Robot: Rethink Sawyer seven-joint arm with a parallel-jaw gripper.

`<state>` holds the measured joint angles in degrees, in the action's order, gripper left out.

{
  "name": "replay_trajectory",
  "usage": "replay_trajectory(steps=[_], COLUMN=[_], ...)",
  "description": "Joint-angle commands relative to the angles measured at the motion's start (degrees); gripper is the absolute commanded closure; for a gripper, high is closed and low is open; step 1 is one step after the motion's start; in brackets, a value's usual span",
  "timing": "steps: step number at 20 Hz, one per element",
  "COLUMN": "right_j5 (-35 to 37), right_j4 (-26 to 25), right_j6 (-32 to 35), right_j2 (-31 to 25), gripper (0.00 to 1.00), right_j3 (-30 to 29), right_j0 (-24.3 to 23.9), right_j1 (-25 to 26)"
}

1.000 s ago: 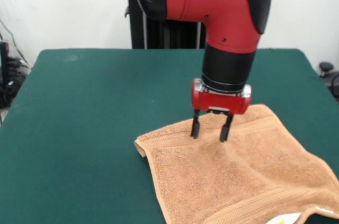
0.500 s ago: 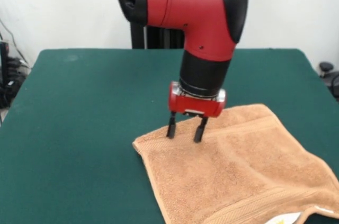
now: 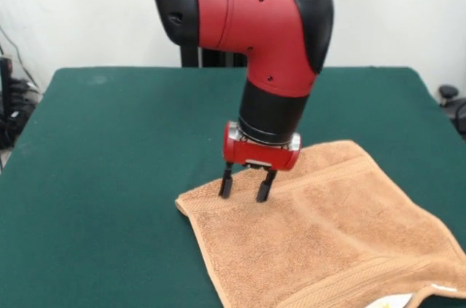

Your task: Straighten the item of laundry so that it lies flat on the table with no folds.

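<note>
The item of laundry, an orange-tan terry towel with woven border bands, lies spread on the dark green table, reaching from the middle to the lower right edge of the front view. A white tag shows at its near edge. My gripper stands upright over the towel's far left corner, open, with both fingertips down at the cloth just inside the border band. Nothing is held between the fingers.
The red and black arm comes down over the table's middle. Dark cables and equipment sit beyond the left table edge, and a black object beyond the right edge. The towel's near part runs out of the picture.
My gripper has moved left across the towel, from nearer its middle to the far left corner. That corner of the towel has shifted left and spread out a little with it.
</note>
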<state>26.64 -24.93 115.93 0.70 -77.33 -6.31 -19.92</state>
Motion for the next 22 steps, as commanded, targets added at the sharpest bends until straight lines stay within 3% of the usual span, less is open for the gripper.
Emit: replay_trajectory(steps=[1,3,7,15,22], right_j5=[-2.19,0.25,5.51,10.91,10.02], right_j4=[-5.73,-5.51,-6.09,-4.34,-2.61], right_j6=[11.05,15.21,15.01,6.24,6.66], right_j2=[8.57,13.26,19.55,22.17,22.44], gripper=[0.00,0.00,0.00,0.00,0.00], right_j3=[9.04,10.59,11.72,10.35,7.54], right_j0=[5.95,9.21,13.06,12.93,12.69], right_j1=[15.98,17.62,18.68,17.40,17.25])
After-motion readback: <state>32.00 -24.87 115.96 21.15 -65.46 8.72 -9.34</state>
